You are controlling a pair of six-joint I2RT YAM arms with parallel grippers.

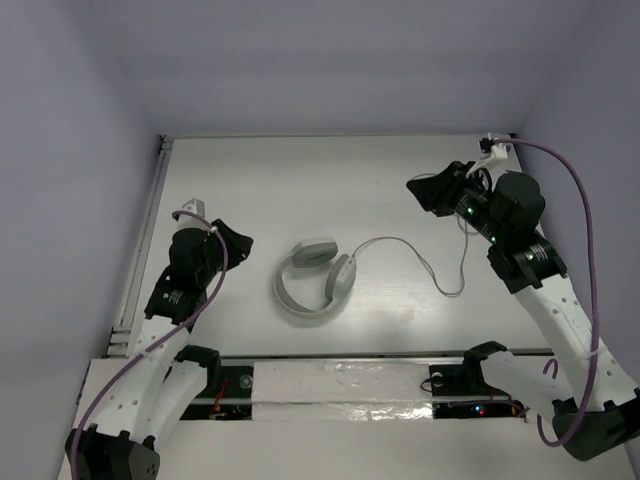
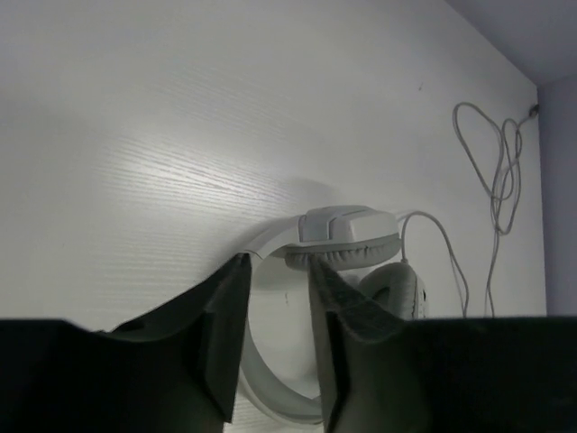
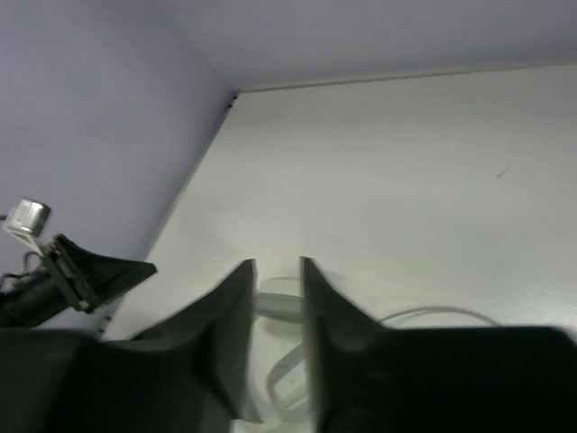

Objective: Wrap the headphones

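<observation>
Headphones (image 1: pixel 312 280) lie flat near the middle of the worktop (image 1: pixel 250 175). The headband (image 1: pixel 290 298) curves toward my bases, and the two ear cups (image 1: pixel 316 253) sit close together on the far-right side. The thin white cord (image 1: pixel 400 242) leaves the right cup, arcs rightward, dips, then runs up toward my right arm. In the left wrist view it lies in loose loops (image 2: pixel 496 162) on the worktop.

My left gripper (image 1: pixel 243 243) is just left of the headphones, apart from them and aimed at them. It is released: the fingers (image 2: pixel 230 316) are parted by a narrow gap with nothing between them.

My right gripper (image 1: pixel 422 190) is at the far right, well apart from the headphones and near the cord's end loops. It is also released, with a slim gap and nothing held; the wrist view (image 3: pixel 277 266) shows worktop and a bit of headphones past the tips.
</observation>
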